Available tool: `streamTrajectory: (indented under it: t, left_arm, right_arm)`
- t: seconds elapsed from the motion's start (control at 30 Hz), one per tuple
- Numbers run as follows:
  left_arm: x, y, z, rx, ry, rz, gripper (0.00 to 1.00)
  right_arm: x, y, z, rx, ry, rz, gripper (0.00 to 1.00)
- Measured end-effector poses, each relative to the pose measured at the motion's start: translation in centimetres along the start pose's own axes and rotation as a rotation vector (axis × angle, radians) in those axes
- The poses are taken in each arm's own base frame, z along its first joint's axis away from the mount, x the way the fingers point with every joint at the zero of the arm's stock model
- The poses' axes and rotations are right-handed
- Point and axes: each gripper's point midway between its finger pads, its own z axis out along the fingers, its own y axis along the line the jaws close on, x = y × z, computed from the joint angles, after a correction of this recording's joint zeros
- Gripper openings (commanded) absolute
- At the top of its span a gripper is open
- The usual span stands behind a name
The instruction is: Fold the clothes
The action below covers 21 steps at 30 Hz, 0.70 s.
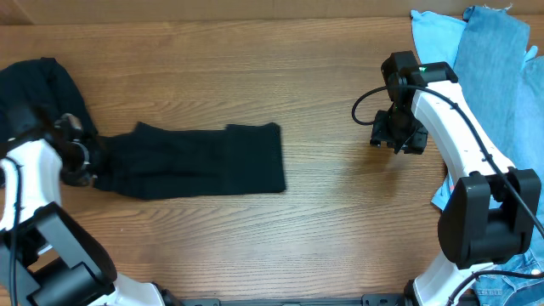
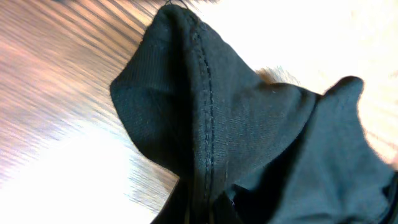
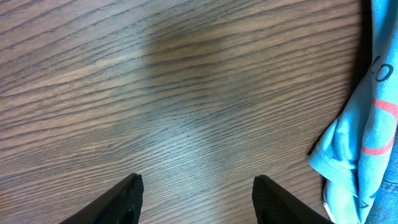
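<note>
A black T-shirt (image 1: 200,160) lies as a long folded band on the wooden table, left of centre. My left gripper (image 1: 78,155) is at its left end, shut on the fabric. In the left wrist view the black cloth (image 2: 249,124) with a stitched seam covers part of the frame, and the fingertips show at the bottom edge. My right gripper (image 1: 398,136) is open and empty over bare table, well right of the shirt. Its two fingertips (image 3: 196,186) stand wide apart above the wood.
Another black garment (image 1: 38,85) is bunched at the far left behind my left arm. A light-blue garment (image 1: 433,38) and a denim-blue one (image 1: 497,64) lie at the right edge. Light-blue cloth with red print (image 3: 367,143) is just right of my right gripper.
</note>
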Motion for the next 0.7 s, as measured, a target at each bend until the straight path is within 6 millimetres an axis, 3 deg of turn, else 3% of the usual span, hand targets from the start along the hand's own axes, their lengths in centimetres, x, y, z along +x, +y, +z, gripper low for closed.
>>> streamTrajectory:
  t: [0.13, 0.23, 0.27, 0.3, 0.43, 0.57, 0.7]
  left_arm:
    - [-1.9, 2.0, -1.8, -0.011, -0.055, -0.042, 0.04]
    - [-2.5, 1.3, -2.3, 0.032, -0.068, -0.015, 0.04]
    - [-2.8, 0.1, -2.6, 0.089, -0.072, 0.012, 0.04]
    - [-2.8, -2.4, -3.3, 0.190, -0.079, 0.071, 0.04]
    - [-2.0, -6.9, -5.1, 0.299, -0.100, 0.175, 0.04]
    - [0.6, -13.5, -7.5, 0.389, -0.112, 0.357, 0.04]
    - [3.7, -17.9, -7.0, 0.401, -0.065, 0.492, 0.04]
  right_arm:
    - [0.0, 0.0, 0.0, 0.000, 0.000, 0.000, 0.60]
    - [0.0, 0.0, 0.0, 0.001, 0.000, -0.001, 0.60]
    - [0.0, 0.0, 0.0, 0.000, 0.000, 0.000, 0.61]
    - [0.0, 0.0, 0.0, 0.000, 0.000, 0.000, 0.60]
    - [0.1, 0.2, 0.0, -0.010, 0.005, 0.000, 0.60]
    - [0.1, 0.4, 0.0, -0.020, 0.006, 0.000, 0.60]
    - [0.1, 0.4, 0.0, -0.021, 0.007, 0.000, 0.61]
